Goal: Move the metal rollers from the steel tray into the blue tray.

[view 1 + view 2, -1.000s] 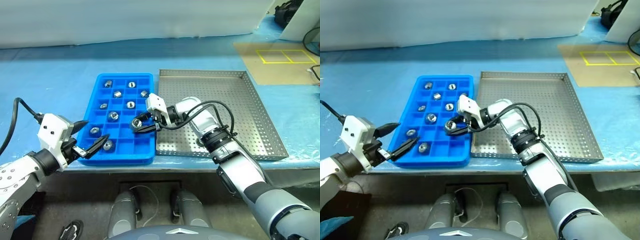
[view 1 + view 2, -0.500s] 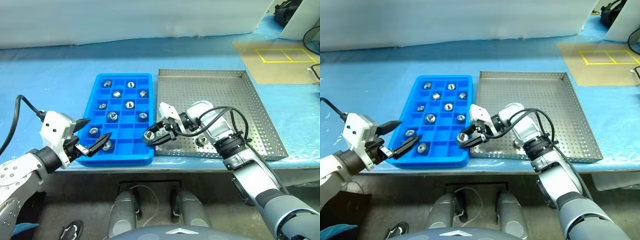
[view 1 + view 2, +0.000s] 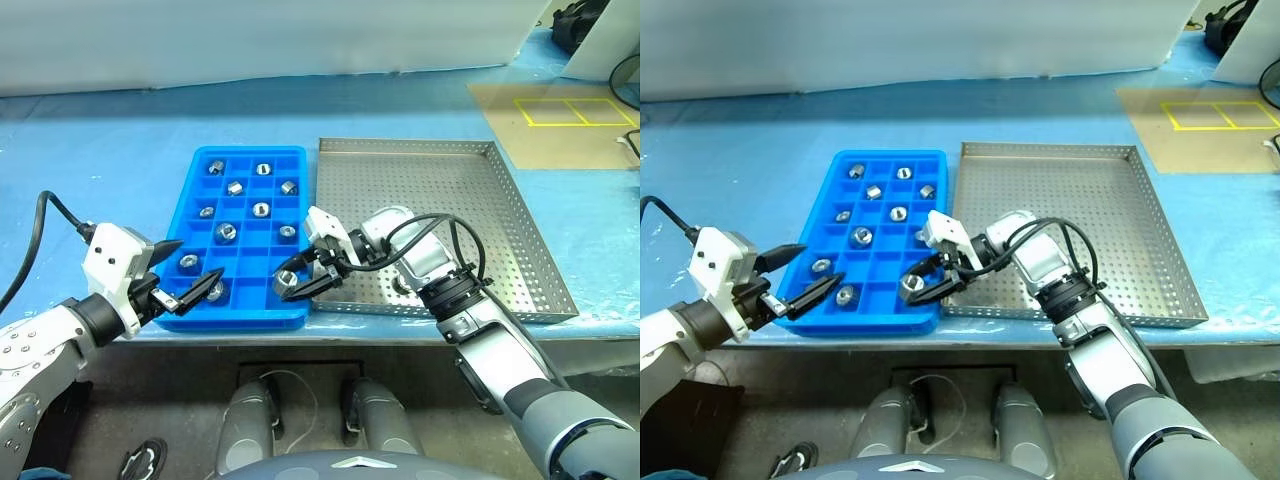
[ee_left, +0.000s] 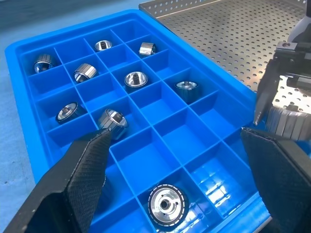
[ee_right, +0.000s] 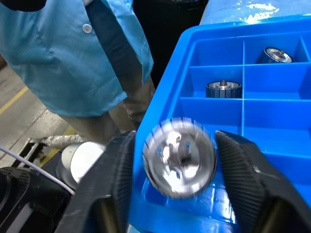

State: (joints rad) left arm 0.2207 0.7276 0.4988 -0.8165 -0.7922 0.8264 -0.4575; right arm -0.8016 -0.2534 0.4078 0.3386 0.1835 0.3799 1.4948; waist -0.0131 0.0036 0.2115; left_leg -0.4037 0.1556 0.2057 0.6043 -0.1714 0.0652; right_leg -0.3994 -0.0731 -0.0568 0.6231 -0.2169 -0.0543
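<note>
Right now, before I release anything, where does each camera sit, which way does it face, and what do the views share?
Left eye and right eye views: on the head, looking forward and down at the blue tray and steel tray; both arms show.
Left wrist view: on the left wrist, looking along the left gripper across the tray's compartments.
Right wrist view: on the right wrist, looking past the right gripper and a roller between its fingers, over the tray's edge toward a person.
Shared: the blue tray shows in all of them.
</note>
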